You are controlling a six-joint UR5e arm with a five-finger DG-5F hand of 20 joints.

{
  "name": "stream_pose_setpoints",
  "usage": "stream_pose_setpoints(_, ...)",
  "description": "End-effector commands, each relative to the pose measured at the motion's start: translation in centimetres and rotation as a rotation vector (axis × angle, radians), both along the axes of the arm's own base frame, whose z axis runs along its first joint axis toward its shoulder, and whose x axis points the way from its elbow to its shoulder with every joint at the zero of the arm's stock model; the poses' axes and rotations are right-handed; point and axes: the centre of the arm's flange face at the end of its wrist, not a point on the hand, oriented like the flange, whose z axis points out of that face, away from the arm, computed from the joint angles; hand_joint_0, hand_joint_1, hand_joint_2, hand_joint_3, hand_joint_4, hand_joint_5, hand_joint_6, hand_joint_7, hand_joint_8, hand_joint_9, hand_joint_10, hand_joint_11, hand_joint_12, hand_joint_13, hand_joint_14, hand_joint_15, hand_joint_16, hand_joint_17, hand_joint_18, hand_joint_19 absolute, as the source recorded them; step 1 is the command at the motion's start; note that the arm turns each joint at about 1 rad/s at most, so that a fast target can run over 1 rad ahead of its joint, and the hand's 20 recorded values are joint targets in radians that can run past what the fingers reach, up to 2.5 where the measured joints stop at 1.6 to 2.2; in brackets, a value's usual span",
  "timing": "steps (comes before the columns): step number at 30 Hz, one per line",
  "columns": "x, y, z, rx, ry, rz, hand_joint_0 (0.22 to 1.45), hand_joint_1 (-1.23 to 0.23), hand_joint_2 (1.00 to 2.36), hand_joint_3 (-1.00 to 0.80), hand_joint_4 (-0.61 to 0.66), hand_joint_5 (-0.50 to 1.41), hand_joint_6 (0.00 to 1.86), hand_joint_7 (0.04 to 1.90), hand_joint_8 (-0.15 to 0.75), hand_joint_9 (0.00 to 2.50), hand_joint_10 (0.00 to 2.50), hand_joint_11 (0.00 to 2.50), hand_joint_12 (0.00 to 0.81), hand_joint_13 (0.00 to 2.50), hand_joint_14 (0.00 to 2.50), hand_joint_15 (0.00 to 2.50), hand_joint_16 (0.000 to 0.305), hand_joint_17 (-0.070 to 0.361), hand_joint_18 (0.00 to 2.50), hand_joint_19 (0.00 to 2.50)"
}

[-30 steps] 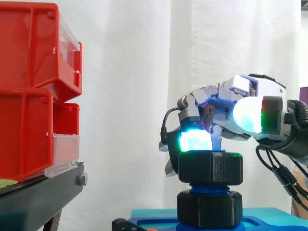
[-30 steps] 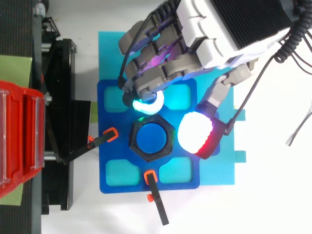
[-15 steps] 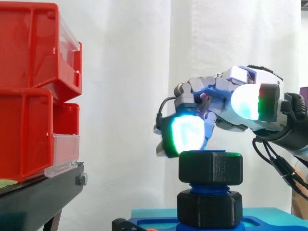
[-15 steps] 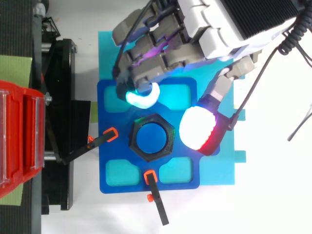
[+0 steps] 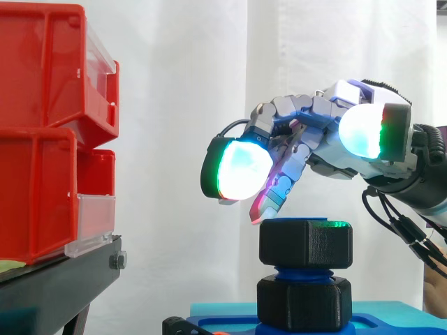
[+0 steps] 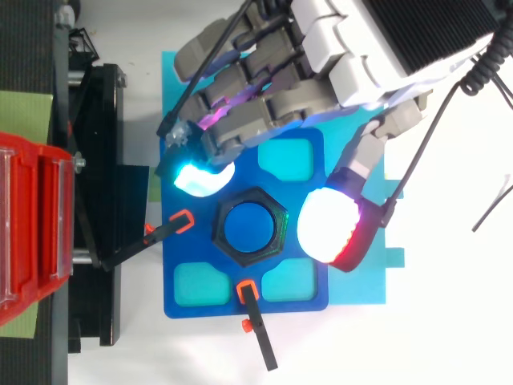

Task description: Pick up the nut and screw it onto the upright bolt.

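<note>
We see the hand [image 5: 318, 139] above the nut [image 5: 305, 244] with open air between its fingers and the nut's top face. It is spread open and holds nothing. One glowing fingertip [image 5: 241, 171] reaches out past the nut toward the red bins [image 5: 42, 139], with plenty of free room left before the curtain between them. The thumb pad [image 5: 363, 132] sits higher than the nut.

The nut is on the blue bolt [image 6: 250, 227], whose top shows through the black hex ring (a sliver of blue thread [image 5: 304, 271] shows between the nut and a lower black collar [image 5: 305, 301]). We cannot tell how far down it is threaded.

From above, the thumb pad [image 6: 329, 228] lies just beside the nut, and the fingers cover part of the upper left pocket of the blue plate [image 6: 184, 309]. Two orange-tipped clamps [image 6: 180, 220] [image 6: 247, 290] point at the nut from the plate's edges. The black stand [image 6: 100, 200] runs close along the plate's left edge.

The arm is cut off at the right edge, the bins at the left.
</note>
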Motion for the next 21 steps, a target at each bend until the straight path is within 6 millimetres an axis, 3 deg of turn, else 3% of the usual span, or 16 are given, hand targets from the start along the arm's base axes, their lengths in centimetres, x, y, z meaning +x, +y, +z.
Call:
stream_pose_setpoints(1, 0.3, 0.8, 0.1, 0.0, -0.013, 0.009, 0.53, -0.24, 1.0, -0.5, 0.2, -0.07, 0.5, 0.77, 0.206, 1.08, 0.0, 0.0, 0.168, 0.83, 0.0, 0.0, 0.015, 0.034, 0.56, 0.1)
stream_pose_setpoints(9, 0.6, 2.3, -0.1, 0.009, -0.009, 0.012, 0.53, -0.24, 1.0, -0.5, 0.21, -0.07, 0.5, 0.79, 0.212, 1.09, 0.0, 0.0, 0.169, 0.83, 0.0, 0.0, 0.015, 0.034, 0.56, 0.09)
stream_pose_setpoints(21, 0.4, 2.7, -1.1, 0.025, 0.013, -0.009, 0.54, -0.26, 1.0, -0.5, 0.23, -0.06, 0.5, 0.84, 0.217, 1.11, 0.0, 0.0, 0.165, 0.83, 0.0, 0.0, 0.014, 0.032, 0.55, 0.09)
